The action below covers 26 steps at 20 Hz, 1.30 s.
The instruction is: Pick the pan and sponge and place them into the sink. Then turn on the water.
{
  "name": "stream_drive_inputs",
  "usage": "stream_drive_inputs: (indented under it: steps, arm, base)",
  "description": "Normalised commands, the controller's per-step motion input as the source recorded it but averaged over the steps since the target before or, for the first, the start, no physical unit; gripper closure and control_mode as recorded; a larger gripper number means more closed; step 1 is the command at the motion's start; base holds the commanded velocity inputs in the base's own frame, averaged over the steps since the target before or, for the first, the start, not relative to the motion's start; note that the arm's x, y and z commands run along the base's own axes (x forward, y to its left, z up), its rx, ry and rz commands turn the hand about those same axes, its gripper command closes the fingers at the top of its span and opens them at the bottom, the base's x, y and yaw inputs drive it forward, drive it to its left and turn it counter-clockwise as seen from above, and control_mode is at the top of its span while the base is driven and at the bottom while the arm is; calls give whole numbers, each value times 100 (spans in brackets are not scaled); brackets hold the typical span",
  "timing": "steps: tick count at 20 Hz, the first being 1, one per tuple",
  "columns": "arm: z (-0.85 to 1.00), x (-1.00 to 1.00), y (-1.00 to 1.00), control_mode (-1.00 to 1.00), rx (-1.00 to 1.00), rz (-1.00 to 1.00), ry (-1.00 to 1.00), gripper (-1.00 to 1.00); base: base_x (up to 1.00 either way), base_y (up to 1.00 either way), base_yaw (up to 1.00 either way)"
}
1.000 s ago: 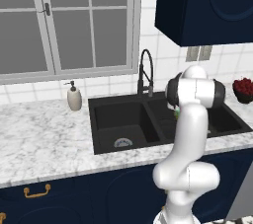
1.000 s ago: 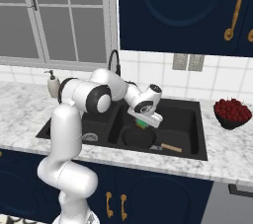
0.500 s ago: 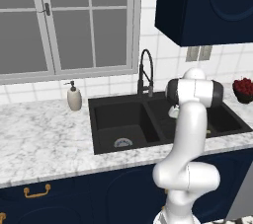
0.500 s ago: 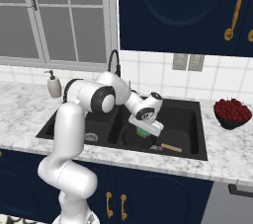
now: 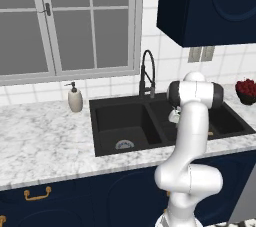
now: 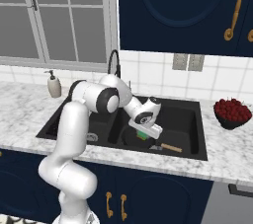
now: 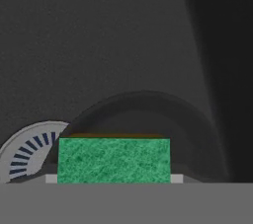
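I've got the sponge (image 7: 113,161) pinched in my gripper (image 6: 144,134), hanging low over the pan (image 6: 132,138) that already sits in the sink's (image 6: 190,134) right basin, handle (image 6: 171,147) pointing twd the right side. Best move imo: ease down a bit, let go gently so it drops flat in the pan, then lift straight up w/o clipping the faucet (image 5: 147,72).

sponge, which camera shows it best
The hand view: the sponge sits close up between the gripper's fingers, above the pan. The right base view gives a small green patch under the hand.
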Motion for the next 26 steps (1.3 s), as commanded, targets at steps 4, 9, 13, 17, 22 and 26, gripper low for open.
stream_drive_inputs:
  steps: [4, 9, 13, 17, 22, 26]
  arm:
    - [-16, 0, -18, -100, 0, 10, -3, 100]
    - [-39, 0, -9, -100, 0, 10, 0, 100]
    - [-35, 0, -5, -100, 0, 10, 0, 100]
    - [-24, 1, 0, -100, 0, 9, 0, 100]
    - [0, 33, 0, -100, 0, 6, 0, 100]
    - [0, 8, 0, -100, 0, 5, 0, 100]
  base:
    - [0, 0, 0]
    - [0, 0, 0]
    - [0, 0, 0]
    - [0, 0, 0]
    - [0, 0, 0]
    - [0, 0, 0]
